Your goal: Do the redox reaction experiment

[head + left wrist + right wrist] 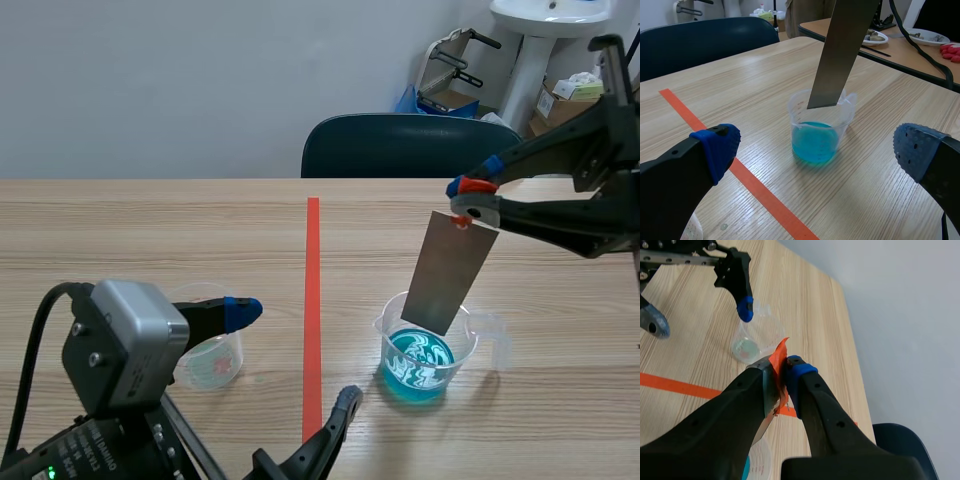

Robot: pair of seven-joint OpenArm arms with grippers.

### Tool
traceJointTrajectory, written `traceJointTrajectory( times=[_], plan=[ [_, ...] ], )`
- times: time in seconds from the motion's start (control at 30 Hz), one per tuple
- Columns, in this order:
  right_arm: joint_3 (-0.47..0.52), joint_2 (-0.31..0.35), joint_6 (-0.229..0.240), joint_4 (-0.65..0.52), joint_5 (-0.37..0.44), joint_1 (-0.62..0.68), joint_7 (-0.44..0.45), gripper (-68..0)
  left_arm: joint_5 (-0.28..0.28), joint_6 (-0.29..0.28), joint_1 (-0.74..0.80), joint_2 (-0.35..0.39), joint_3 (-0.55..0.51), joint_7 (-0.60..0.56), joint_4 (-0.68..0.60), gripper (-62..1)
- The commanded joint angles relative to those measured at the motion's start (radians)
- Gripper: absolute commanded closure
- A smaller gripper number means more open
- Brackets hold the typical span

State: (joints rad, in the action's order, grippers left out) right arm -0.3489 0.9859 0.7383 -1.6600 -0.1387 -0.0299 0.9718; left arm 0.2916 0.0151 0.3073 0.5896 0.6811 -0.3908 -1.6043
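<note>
A wooden table (150,240) carries everything. Past its far edge stand a dark chair (400,145), a white sink (550,15) on its pedestal and a cardboard box (555,105). A tape line (312,300) runs from the table's near edge toward the far edge.

The right gripper (470,200) is clamped on the top of a grey metal sheet (450,270), which hangs tilted. Its lower edge is at the mouth of the beaker (425,350), above the liquid. This beaker stands right of the line, toward the near edge, and holds blue liquid to about a third. A second beaker (210,360), clear and nearly empty, stands left of the line near the near edge. One finger of the left gripper (293,357) is just over its rim, and the fingers are spread wide.

The left wrist view alone shows another table (920,65) behind, with dishes (875,37). The right wrist view shows orange tape (780,352) on the sheet's gripped end.
</note>
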Motion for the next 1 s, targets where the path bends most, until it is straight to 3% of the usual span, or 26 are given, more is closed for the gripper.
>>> traceJointTrajectory(
  times=[0.0, 0.27, 0.7, 0.97],
  plan=[
    [0.008, -0.003, 0.007, 0.003, 0.006, -0.017, 0.018, -0.7, 0.003, -0.002, 0.003, -0.005, 0.002, -0.013, -0.013, -62.3],
    [-0.028, -0.05, 0.007, 0.049, -0.023, -0.017, 0.018, -0.7, 0.003, -0.002, 0.003, -0.005, 0.002, -0.013, -0.013, -62.3],
    [-0.049, -0.157, 0.007, 0.162, -0.14, -0.024, 0.019, -0.7, 0.002, -0.002, 0.003, -0.005, 0.002, -0.013, -0.013, -62.3],
    [-0.107, -0.206, 0.007, 0.27, -0.173, -0.114, 0.022, -0.7, 0.002, -0.002, 0.003, -0.005, 0.002, -0.013, -0.013, -62.3]
  ],
)
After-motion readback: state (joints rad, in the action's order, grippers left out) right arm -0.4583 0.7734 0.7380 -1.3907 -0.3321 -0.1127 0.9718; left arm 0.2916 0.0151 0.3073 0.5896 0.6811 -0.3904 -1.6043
